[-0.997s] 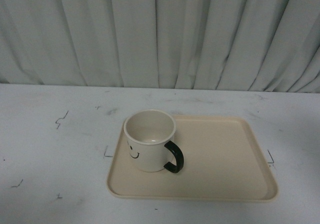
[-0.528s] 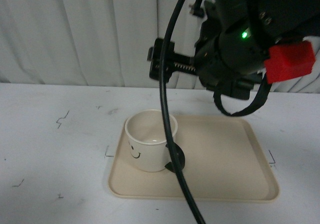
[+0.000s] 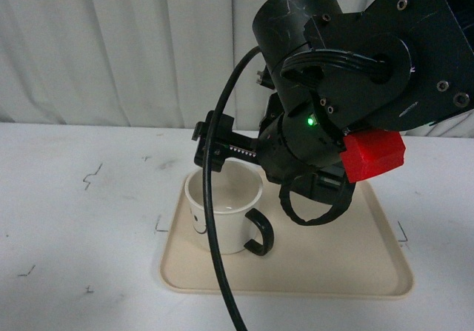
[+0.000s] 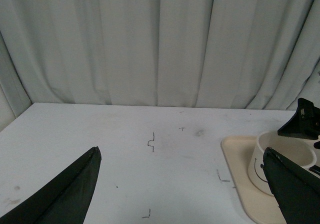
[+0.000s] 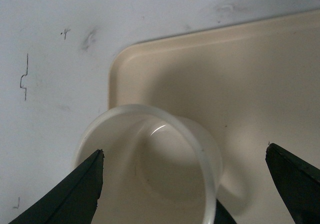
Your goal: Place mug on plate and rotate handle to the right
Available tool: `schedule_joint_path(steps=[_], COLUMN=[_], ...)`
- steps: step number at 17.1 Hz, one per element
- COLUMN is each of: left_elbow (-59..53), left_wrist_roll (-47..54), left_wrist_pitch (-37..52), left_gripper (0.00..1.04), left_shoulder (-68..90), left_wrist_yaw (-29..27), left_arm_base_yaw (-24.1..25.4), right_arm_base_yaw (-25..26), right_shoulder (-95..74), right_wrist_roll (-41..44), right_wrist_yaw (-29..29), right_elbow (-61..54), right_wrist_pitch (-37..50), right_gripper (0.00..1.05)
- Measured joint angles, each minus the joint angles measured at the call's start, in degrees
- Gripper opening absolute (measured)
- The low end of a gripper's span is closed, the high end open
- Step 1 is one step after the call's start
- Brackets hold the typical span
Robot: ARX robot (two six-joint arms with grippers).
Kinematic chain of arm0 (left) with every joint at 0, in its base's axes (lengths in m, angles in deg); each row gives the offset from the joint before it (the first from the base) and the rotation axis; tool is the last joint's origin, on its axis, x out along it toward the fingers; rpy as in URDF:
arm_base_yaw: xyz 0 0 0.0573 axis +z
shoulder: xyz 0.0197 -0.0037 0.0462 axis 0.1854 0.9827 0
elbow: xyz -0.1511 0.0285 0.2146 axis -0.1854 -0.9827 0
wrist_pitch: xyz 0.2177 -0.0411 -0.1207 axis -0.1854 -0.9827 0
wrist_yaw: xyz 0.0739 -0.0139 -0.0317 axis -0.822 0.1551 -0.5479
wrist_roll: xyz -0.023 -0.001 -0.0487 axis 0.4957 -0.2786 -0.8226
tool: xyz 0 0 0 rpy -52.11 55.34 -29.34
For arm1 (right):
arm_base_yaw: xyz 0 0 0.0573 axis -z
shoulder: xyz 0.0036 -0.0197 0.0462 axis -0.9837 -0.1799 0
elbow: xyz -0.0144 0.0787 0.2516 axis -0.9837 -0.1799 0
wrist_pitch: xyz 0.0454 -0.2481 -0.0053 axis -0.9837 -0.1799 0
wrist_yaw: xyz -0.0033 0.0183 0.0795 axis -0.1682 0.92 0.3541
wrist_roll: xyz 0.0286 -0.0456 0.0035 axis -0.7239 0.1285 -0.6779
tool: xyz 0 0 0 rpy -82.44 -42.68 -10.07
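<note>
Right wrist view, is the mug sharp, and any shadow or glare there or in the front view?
Right wrist view: the mug is softly out of focus, a small glint inside its rim; a shadow darkens the plate beside it. Front view: flat, even light, the right arm close and dark, its cable crossing the mug.

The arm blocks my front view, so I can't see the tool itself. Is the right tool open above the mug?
Observer: Yes. The right wrist view shows the right tool open, fingers spread wide.
Operator: Is the mug centred between them?
Observer: No, the mug sits closer to one finger than the other.
Operator: And the left tool?
Observer: The left tool is open and empty, off to the side of the plate.
</note>
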State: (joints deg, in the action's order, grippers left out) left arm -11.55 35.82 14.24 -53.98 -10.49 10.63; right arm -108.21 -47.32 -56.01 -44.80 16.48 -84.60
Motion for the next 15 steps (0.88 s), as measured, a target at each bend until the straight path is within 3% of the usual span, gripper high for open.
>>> schedule_joint_path(steps=[9,11,14,15], left_elbow=[0.0,0.0,0.0,0.0], left_wrist_roll=[0.0,0.0,0.0,0.0], left_wrist_pitch=[0.0,0.0,0.0,-0.02], left_gripper=[0.98,0.98,0.98,0.98], left_shoulder=[0.0,0.0,0.0,0.0], left_wrist_yaw=[0.0,0.0,0.0,0.02], left_arm_base_yaw=[0.0,0.0,0.0,0.0], right_arm_base_yaw=[-1.09,-1.11,-1.07,-1.05], right_shoulder=[-0.37,-0.55,-1.16,-1.16], right_wrist_roll=[-1.92,-1.97,-2.08,-2.08], right_wrist_yaw=[0.83,0.83,0.85,0.85], right_elbow=[-3.17,-3.39,-3.39,-3.39], right_wrist_pitch=[1.46,1.68,1.77,1.95], right_gripper=[0.94,0.79,0.4,0.33])
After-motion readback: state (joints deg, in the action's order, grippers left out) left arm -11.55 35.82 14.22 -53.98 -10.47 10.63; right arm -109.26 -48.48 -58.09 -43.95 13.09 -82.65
